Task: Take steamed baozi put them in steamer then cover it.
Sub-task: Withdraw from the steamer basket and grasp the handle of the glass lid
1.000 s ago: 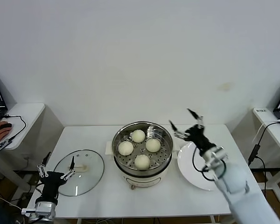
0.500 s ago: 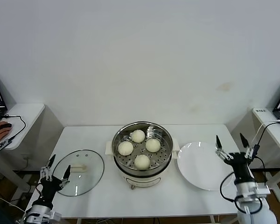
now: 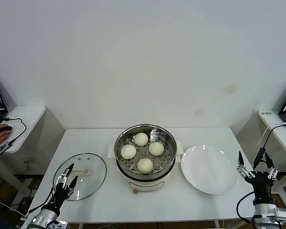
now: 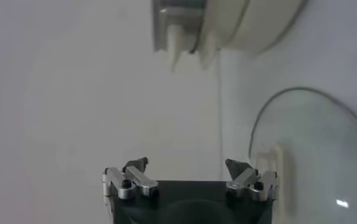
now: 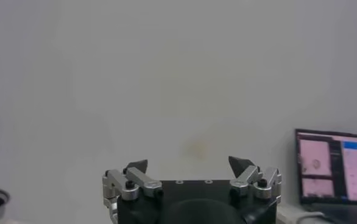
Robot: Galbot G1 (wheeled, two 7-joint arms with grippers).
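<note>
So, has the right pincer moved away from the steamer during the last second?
Yes. The right pincer, open, has left the steamer, crossed the white plate and now hangs past its outer edge.

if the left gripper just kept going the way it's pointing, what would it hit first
Probably the cover: the open left gripper points across the glass toward its handle. Height above the glass is unclear, so it might pass over toward the steamer.
</note>
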